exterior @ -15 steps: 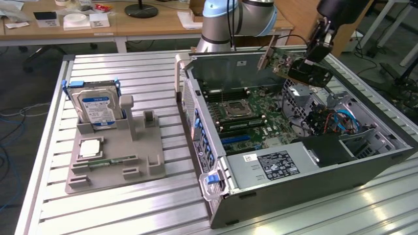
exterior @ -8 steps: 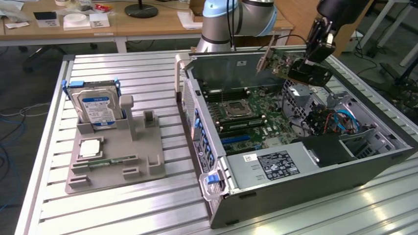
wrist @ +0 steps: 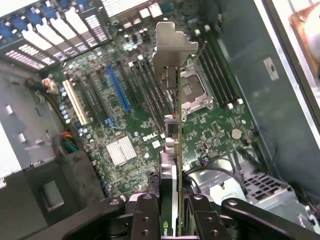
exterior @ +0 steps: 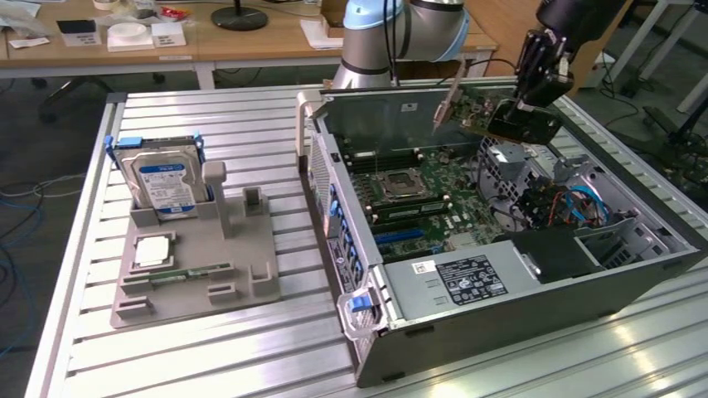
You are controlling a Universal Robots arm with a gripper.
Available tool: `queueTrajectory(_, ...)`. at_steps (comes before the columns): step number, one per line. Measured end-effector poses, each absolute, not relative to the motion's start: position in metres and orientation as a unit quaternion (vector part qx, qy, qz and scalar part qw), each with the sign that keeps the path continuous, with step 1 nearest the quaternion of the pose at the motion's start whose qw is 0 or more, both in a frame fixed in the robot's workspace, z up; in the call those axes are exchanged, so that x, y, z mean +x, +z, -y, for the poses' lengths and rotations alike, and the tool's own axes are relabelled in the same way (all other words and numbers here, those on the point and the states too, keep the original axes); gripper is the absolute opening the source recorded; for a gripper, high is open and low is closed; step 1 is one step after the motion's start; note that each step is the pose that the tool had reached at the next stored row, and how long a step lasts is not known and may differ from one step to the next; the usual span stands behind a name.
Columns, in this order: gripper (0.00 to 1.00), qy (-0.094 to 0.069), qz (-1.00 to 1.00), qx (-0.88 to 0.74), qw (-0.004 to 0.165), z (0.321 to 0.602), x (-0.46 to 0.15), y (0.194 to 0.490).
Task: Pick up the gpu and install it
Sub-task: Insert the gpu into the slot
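The exterior view is bright and evenly lit, apparently from ceiling lights overhead. The ribbed metal table (exterior: 221, 133) throws back pale streaks of glare, strongest toward its near edge. The inside of the computer case (exterior: 498, 332) sits darker, with a nearly black patch beside the power supply (exterior: 470, 278). In the wrist view the bracket of the gpu (wrist: 172, 45) and a small finned heat sink (wrist: 121, 150) gleam white. The area beyond the case wall is washed out, and the green motherboard on the case floor is well lit.
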State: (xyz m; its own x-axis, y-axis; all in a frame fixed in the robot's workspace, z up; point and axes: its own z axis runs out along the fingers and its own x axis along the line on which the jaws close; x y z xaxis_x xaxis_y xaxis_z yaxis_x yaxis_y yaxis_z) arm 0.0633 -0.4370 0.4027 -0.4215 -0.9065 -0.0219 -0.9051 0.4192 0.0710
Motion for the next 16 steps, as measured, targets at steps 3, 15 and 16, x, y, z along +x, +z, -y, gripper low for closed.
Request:
queueTrajectory(3,0.27,-0.036,0.828,0.560,0.011,0.4370,0.0633,0.4026)
queueTrajectory(15,0.27,-0.034,0.763,0.645,0.015,0.4370,0.0633,0.4017)
queueTrajectory(16,0.27,-0.034,0.758,0.651,0.015,0.4370,0.0633,0.4017)
